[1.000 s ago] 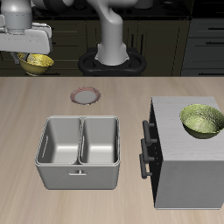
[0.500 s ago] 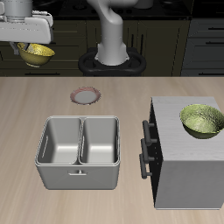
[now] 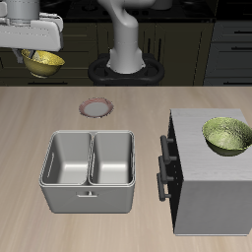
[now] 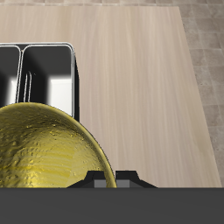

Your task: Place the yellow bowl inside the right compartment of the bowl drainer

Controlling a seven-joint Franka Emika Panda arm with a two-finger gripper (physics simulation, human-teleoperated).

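Yellow bowl [image 3: 43, 63] hangs in the air, clamped by its rim in the gripper [image 3: 33, 51], high above the table and well back from the bowl drainer [image 3: 90, 172]. The fingers are clenched on the bowl's edge, and the wrist view shows the bowl [image 4: 48, 149] filling much of the frame, its inside glossy and pebbled with a gold-green sheen.

The carry appears to be the step in hand: the lift looks done, the transport not yet. The next move likely calls for travelling forward and across until the bowl sits over the right compartment [image 3: 68, 157], then lowering before release.

The drainer is brushed grey metal with rounded corners, two equal square basins split by a divider and a small front handle. Both basins look bare. The bowl seems at least as wide as one basin, so it may not fit inside.
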